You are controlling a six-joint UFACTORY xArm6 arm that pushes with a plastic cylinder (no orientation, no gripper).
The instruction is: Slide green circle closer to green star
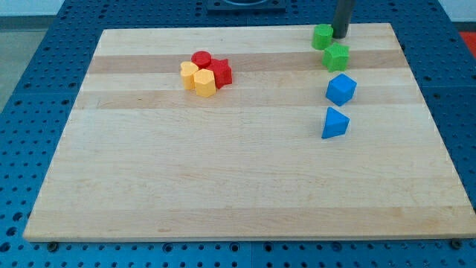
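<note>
There are no jaws on this arm: it ends in a plain dark rod that holds nothing. My tip (pixel 341 36) stands on the board (pixel 223 171) near the view's top edge, just to the view's right of the green circle (pixel 322 36) and very close to it; whether it touches cannot be told. The green star (pixel 337 56) lies just below the circle, slightly to the view's right, with their edges nearly meeting. Below the star sit a blue cube (pixel 341 89) and then a blue pyramid (pixel 334 123). Well apart, towards the view's left, a red circle (pixel 201 57), a red star (pixel 220 72) and a yellow heart (pixel 198 79) huddle together, touching.
</note>
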